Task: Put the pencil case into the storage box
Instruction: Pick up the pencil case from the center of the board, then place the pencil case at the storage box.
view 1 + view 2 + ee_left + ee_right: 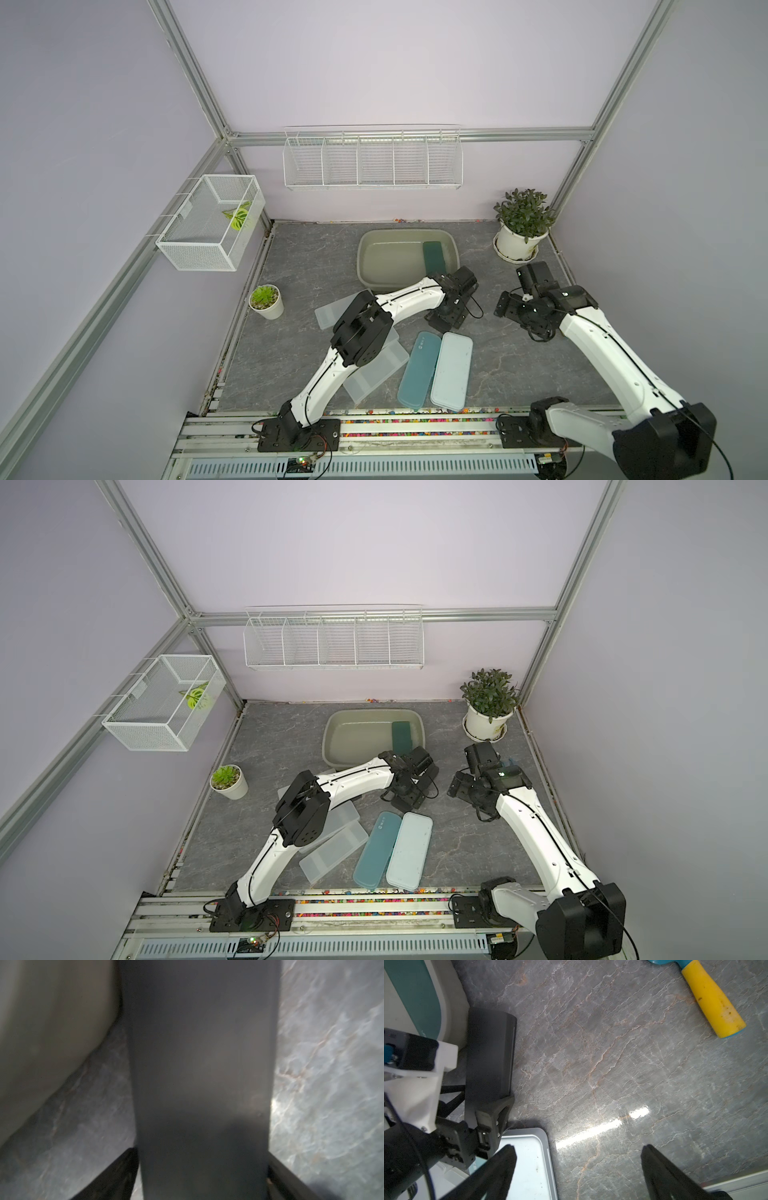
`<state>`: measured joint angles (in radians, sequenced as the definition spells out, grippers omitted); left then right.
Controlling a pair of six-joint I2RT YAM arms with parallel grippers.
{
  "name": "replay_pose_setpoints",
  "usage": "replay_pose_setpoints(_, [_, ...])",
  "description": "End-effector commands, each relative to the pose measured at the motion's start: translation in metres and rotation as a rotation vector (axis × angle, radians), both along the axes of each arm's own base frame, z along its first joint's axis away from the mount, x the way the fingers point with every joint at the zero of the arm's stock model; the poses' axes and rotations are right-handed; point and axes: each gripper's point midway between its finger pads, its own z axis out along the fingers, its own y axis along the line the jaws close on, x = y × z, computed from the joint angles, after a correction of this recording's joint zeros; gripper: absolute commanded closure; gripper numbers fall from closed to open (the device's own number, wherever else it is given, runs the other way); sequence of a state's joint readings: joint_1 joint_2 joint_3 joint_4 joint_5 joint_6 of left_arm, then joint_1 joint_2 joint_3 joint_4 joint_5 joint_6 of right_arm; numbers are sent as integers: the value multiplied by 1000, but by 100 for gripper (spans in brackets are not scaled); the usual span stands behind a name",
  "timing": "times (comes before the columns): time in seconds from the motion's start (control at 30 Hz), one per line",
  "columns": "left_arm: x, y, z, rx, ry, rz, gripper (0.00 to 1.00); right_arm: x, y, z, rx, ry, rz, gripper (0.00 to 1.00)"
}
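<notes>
A dark grey pencil case (203, 1064) is held up off the stone table at the storage box's front right corner; it is also plain in the right wrist view (490, 1053). My left gripper (201, 1151) is closed on one end of it, with a finger against each side. The olive-grey storage box (386, 257) (353, 737) holds a dark green pencil case (434, 257) by its right wall. A teal case (419, 370) and a pale blue case (452, 371) lie side by side near the front. My right gripper (577, 1147) hangs open over bare table, nothing between its fingers.
Two clear cases (376, 374) lie partly under the left arm. A yellow-handled tool (712, 999) lies beyond the right gripper. A potted plant (521, 226) stands back right, a small succulent pot (266, 301) left. A mesh basket (208, 232) and wire rack (372, 160) hang on the walls.
</notes>
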<state>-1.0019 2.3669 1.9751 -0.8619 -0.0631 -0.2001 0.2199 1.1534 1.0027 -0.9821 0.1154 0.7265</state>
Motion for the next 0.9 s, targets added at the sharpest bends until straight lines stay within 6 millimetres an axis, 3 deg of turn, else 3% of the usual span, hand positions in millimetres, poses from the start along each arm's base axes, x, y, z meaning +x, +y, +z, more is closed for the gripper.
replay_pose_setpoints(0.0, [-2,-13,-4,3,-15,-59,17,-10,-9,-4,-24,17,-36,2])
replay_pose_setpoints(0.23, [-9,-30,3,-17,-39,-108,38,-10,-14,-2,-30,2,-57,2])
replay_pose_setpoints(0.4, [-5,-46,32,-79,-77,-130,53,-8,-19,8,-35,-43,-88,3])
replay_pose_setpoints(0.67, [1,-69,129,-266,-160,-144,55,-1,-27,26,-39,-143,-148,4])
replay_pose_setpoints(0.77, [16,-56,165,-294,-230,-73,55,3,-26,31,-32,-163,-150,4])
replay_pose_setpoints(0.87, [46,-32,194,-319,-298,17,56,6,-23,31,-20,-156,-145,4])
